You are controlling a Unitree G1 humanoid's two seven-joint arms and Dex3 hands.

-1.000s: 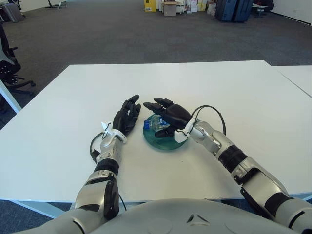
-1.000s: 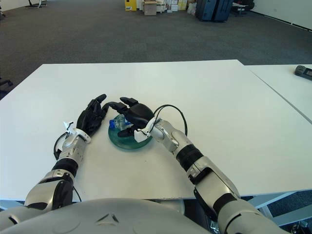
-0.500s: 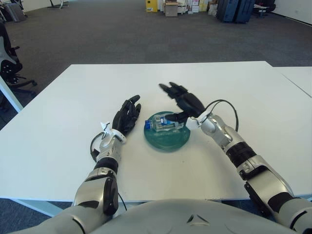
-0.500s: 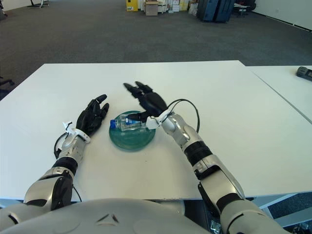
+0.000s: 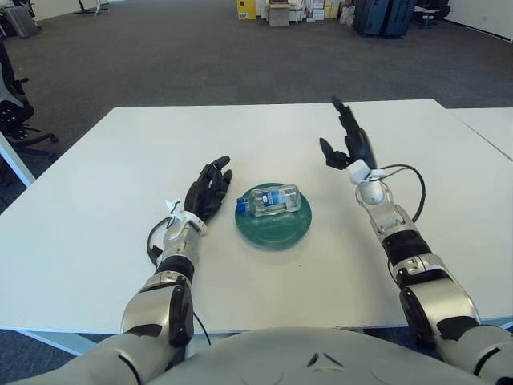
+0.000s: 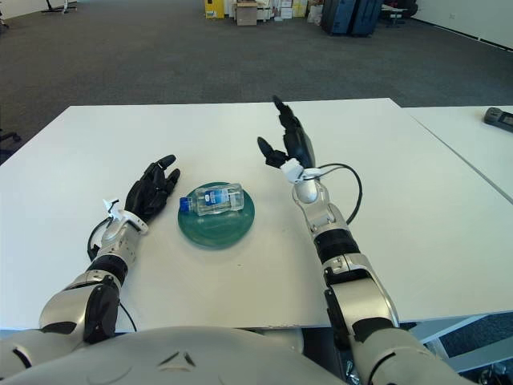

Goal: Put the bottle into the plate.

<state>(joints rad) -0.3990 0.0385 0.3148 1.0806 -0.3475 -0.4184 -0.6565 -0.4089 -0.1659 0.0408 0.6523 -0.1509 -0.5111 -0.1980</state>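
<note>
Left of centre, the left hand [image 5: 208, 191] is held just above the white table [image 5: 96, 208], fingers spread and holding nothing. Just right of it, the bottle [image 5: 269, 200] lies on its side in the green plate [image 5: 280, 233]. Farther right, the right hand [image 5: 349, 146] is raised, fingers wide, empty.

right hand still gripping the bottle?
No: the right hand is raised with open fingers, well clear of the bottle, which lies on its side in the plate.
</note>
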